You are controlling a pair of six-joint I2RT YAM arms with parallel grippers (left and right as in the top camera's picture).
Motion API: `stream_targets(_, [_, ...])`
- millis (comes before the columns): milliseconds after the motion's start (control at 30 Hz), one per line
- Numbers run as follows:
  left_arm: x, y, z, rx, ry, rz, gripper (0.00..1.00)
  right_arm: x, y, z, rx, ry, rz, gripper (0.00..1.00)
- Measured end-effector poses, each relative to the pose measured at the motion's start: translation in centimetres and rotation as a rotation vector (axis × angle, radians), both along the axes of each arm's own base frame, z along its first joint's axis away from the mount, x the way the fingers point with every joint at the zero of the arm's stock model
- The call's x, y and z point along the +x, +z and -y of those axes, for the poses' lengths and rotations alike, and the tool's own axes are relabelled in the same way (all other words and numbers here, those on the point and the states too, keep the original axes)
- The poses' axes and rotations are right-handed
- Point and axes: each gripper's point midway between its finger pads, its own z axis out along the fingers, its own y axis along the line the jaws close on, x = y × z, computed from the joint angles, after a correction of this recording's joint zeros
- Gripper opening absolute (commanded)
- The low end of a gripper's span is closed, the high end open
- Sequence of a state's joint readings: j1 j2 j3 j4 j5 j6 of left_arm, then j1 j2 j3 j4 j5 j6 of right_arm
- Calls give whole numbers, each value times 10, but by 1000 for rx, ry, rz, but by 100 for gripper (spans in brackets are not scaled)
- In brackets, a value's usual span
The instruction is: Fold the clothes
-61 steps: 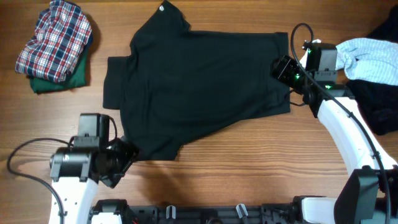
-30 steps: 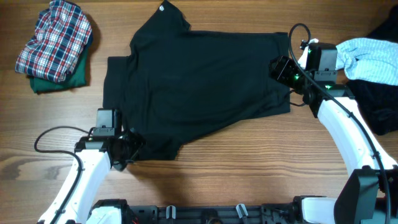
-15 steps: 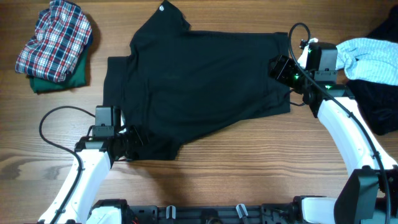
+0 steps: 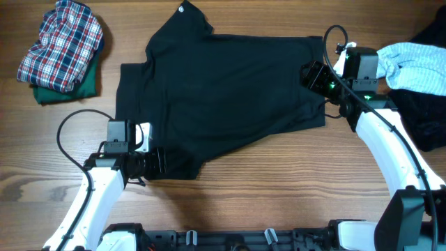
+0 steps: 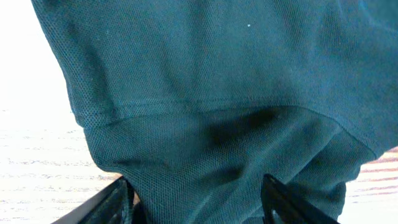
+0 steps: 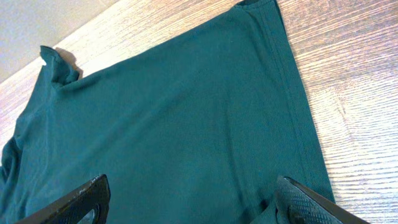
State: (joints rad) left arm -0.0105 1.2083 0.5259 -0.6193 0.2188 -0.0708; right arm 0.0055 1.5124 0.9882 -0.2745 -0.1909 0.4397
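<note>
Overhead: a large black short-sleeved T-shirt [image 4: 223,97] lies spread flat, slightly askew, in the middle of the wooden table [image 4: 279,202]. Far left, a crumpled plaid garment [image 4: 61,42] sits on a folded green garment [image 4: 70,90]. At the right edge, a light blue garment [image 4: 418,66] is heaped beside a dark garment [image 4: 428,118]. The left gripper [image 4: 150,159] is at the shirt's near left corner. The right gripper [image 4: 313,75] sits over the shirt's right edge.

Left wrist: fabric fills the view and reads dark teal here. A stitched hem [image 5: 205,111] crosses the frame; the cloth below it is bunched and shadowed. The fingers [image 5: 115,200] stand spread with the bunched cloth between them, not pinched as far as shows.

Right wrist: jaws wide apart, holding nothing, with flat shirt lying under the fingertips [image 6: 87,199]. A doubled hem band [image 6: 301,118] runs along the shirt's right edge, with bare wood beyond it.

Handling, judged: a light, limp knit with no stiffness. It will drape and drag, and a one-corner lift would skew it. It is not fragile, and the matte weave should grip well. The best holds look to be the doubled hems and corners, one per gripper, taken low against the table so only the intended layer comes up.
</note>
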Motion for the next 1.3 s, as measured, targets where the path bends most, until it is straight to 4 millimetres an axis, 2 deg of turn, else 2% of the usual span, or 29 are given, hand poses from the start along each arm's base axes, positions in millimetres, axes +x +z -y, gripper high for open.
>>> stream_targets(233, [-1,0,2,-6,-17,-2,34,0,0,0,0,0,1,86])
stream_targets(400, [-2,0,3,-8,-28,-1,26,2,2,0,0,0,10,86])
stream_targets(433, [-2,0,3,-9,-28,-1,22,2,2,0,0,0,13,86])
stream_targets(500, [-2,0,2,-7,-31,0,8,3,3,0,0,0,17,86])
stream_targets(533, [-2,0,3,-9,-28,-1,4,3,3,0,0,0,18,86])
stream_targets(767, [0,1,4,-15,-30,7,4,4,4,0,0,0,22,86])
stream_targets(933, [10,9,7,-64,69,15,4,4,4,0,0,0,22,85])
stream_targets(1033, [26,24,7,-85,123,49,4,4,4,0,0,0,21,85])
stream_targets(1067, [42,41,8,-94,129,98,4,4,4,0,0,0,21,85])
stream_targets(1133, [58,60,8,-104,140,153,4,3,2,0,0,0,14,85])
stream_targets(1300, [90,97,8,-115,145,280,4,-1,-1,0,0,0,-4,85])
